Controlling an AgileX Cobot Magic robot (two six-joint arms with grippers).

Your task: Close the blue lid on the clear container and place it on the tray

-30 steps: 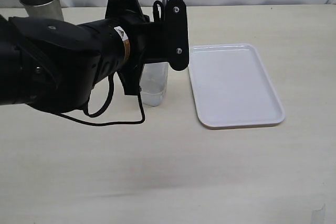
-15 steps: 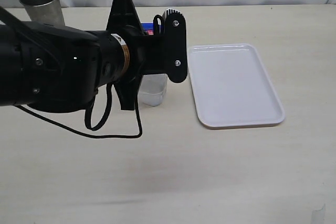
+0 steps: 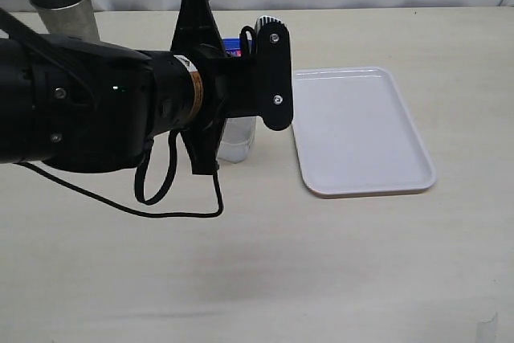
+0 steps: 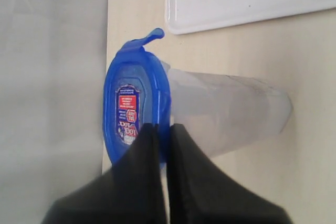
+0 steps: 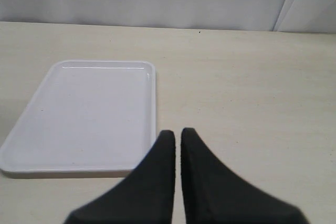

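Left end effector (image 4: 164,136) is shut at the blue lid (image 4: 128,103) atop the clear container (image 4: 226,111); the tray (image 3: 361,130), at three o'clock, is waiting.

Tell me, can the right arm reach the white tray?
Probably yes. The white tray lies close ahead of the right arm's shut jaws with bare table between them, and the left arm is off at the clear container.

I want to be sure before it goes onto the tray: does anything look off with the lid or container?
One flap of the blue lid sticks out instead of being folded down against the clear container, so the lid looks not fully latched. The left hand is shut at its opposite edge. Nothing looks spilled.
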